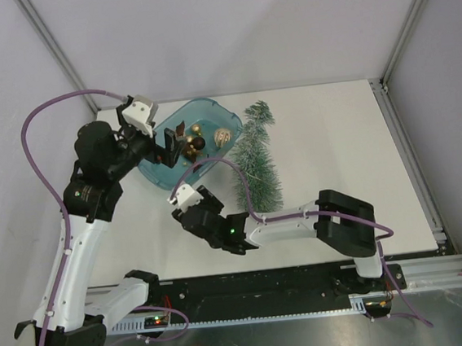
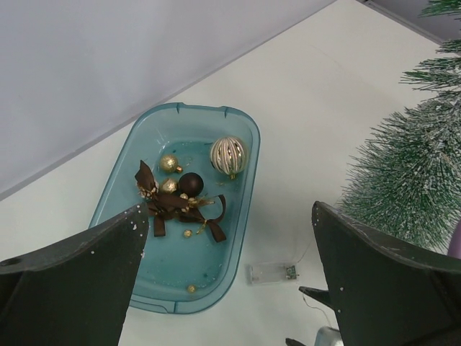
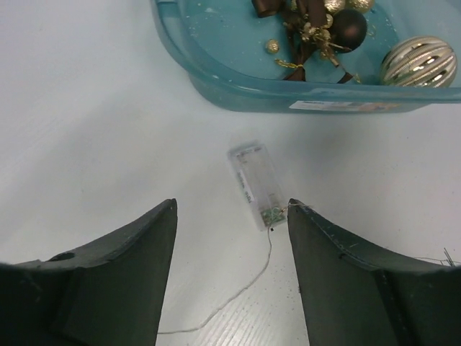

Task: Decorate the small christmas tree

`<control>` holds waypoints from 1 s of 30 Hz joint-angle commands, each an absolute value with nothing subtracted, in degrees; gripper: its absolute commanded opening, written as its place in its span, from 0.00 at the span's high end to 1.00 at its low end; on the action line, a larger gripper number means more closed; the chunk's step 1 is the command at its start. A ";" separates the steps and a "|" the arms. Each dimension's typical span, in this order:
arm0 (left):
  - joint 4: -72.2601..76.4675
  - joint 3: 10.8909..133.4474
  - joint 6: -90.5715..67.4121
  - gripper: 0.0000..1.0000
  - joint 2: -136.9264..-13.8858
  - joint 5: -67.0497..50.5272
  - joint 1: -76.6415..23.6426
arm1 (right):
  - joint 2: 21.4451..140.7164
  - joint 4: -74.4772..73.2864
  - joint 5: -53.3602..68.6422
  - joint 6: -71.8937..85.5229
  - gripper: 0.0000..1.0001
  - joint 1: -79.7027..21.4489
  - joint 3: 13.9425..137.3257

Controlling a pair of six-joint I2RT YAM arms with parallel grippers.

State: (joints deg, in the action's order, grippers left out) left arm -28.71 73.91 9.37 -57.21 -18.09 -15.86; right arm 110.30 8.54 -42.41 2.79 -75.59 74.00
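Right gripper spread and empty, low over the clear battery box.
The box lies skewed between my fingers, thin wire trailing off it. A crooked pinch could skid it or snag that wire. The small christmas tree sits just right of the teal tub.

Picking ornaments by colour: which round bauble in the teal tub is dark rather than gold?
The dark brown bauble, beside the ribbon ornament; the others are gold.
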 commanded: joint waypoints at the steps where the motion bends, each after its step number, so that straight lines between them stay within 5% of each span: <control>1: -28.37 73.60 10.87 0.00 -56.73 -16.61 -14.34 | 106.77 10.74 -41.91 1.15 0.30 -77.21 75.94; 11: -28.37 74.71 10.46 0.00 -57.92 -19.51 -8.63 | 102.00 10.32 -39.97 0.27 0.03 -78.95 76.16; 30: -28.36 73.57 8.85 0.00 -58.66 -20.64 -2.33 | 108.45 5.69 -32.38 -5.26 0.01 -77.56 91.97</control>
State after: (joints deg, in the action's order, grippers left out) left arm -28.88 73.82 9.93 -59.13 -18.76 -4.27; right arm 106.59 6.59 -34.54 -3.11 -77.80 87.35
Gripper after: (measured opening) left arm 0.996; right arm 0.993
